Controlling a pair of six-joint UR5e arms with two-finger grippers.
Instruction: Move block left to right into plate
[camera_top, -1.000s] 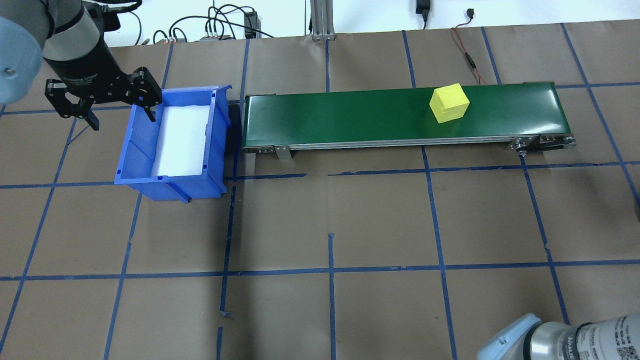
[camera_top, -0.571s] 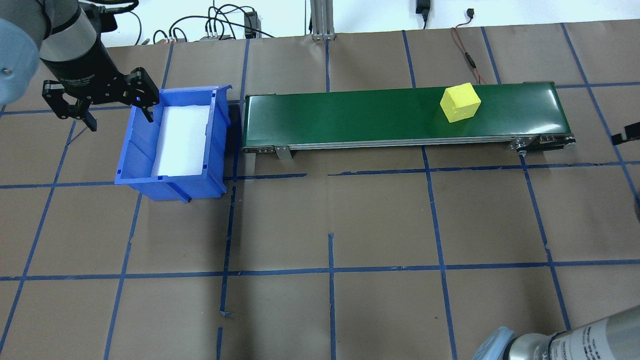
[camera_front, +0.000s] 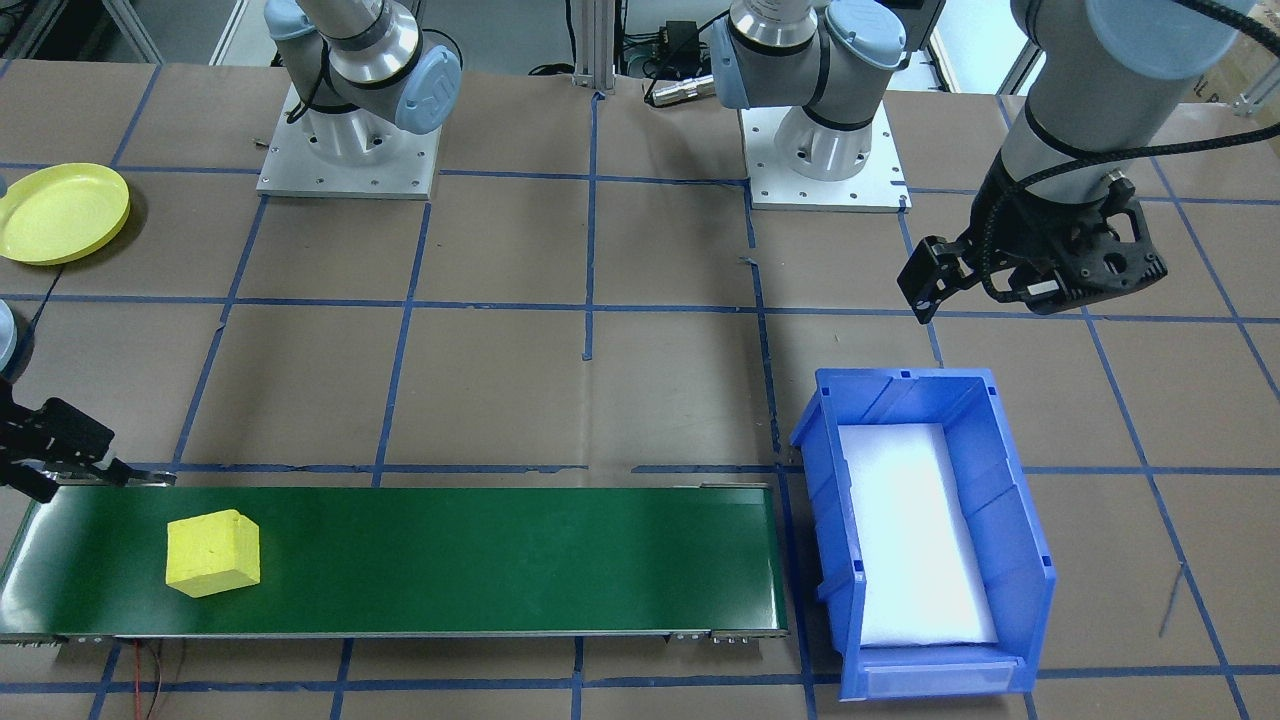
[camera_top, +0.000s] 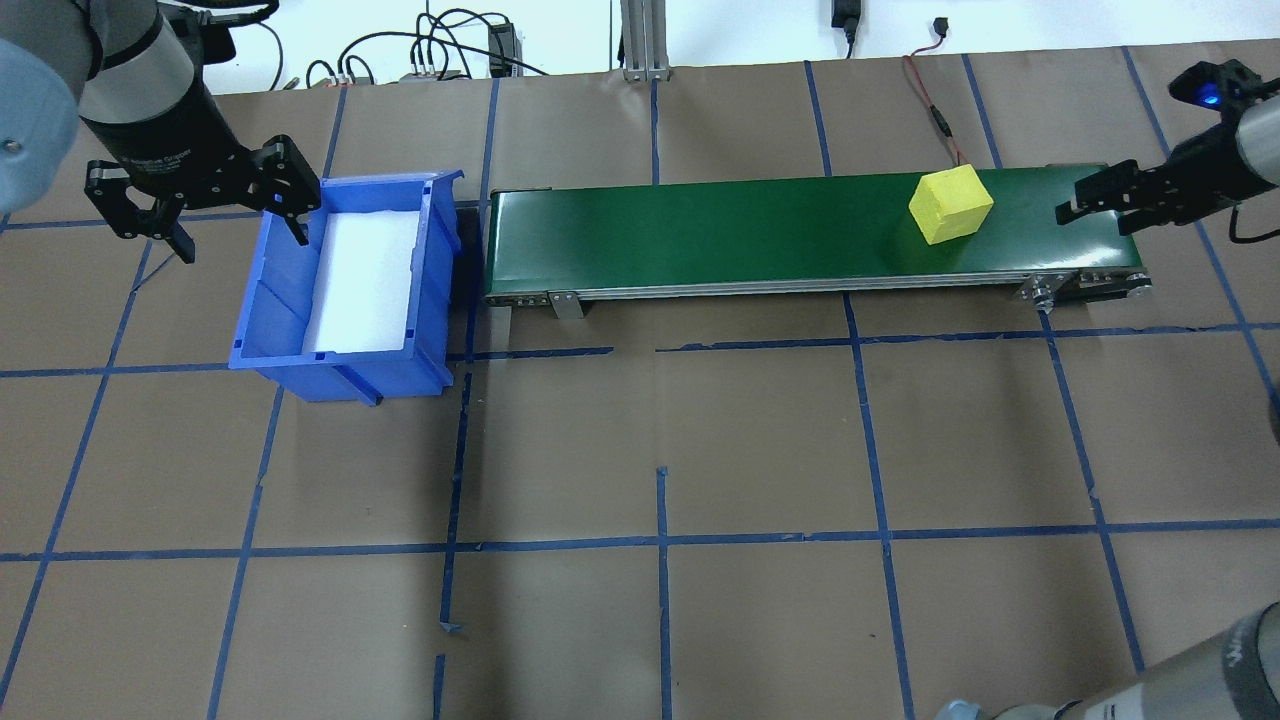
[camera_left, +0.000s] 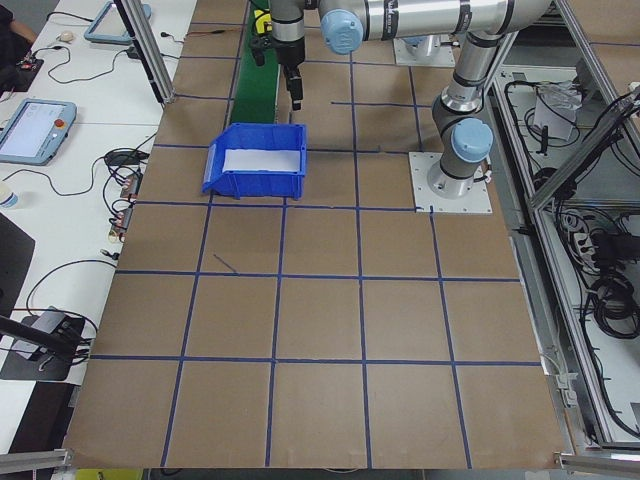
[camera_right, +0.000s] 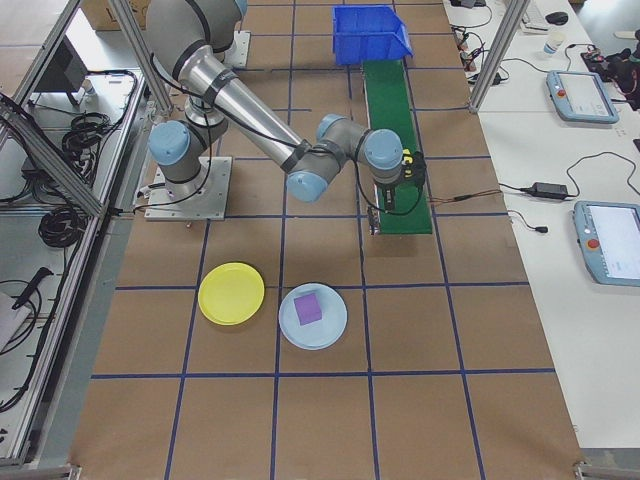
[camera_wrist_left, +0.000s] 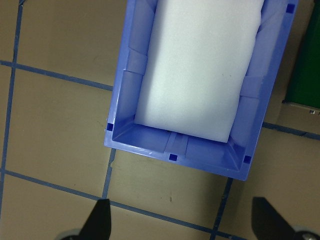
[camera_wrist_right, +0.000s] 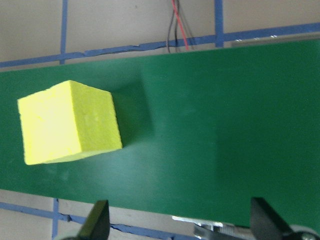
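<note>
From my overhead feed, the near half of the tabletop (camera_top: 660, 450) is brown paper crossed by blue tape lines. Beyond it runs the green conveyor belt (camera_top: 760, 235), and the yellow block (camera_top: 950, 204) sits on it toward the right end, resting on the belt and touched by nothing. Just past the block, my right hand (camera_top: 1092, 207) hovers over the belt's end with its fingers spread apart; in the right wrist feed the two fingertips (camera_wrist_right: 97, 222) straddle the lower edge, with the block off to the upper left of them, well clear.

At the belt's other end stands the blue bin (camera_top: 350, 280), lined with a white foam pad (camera_top: 365, 280), just beside the belt frame. My left hand (camera_top: 205, 205) hangs above the bin's far-left corner, fingers apart and holding nothing.

The yellow plate (camera_right: 231, 293) is outside the overhead feed; in the right side feed it lies on the tabletop well away from the belt, just beside a pale blue plate (camera_right: 313, 316) carrying a purple block (camera_right: 308, 309). In that same feed the right hand hides nearly all of the yellow block. The front feed clips the right hand at its edge.
</note>
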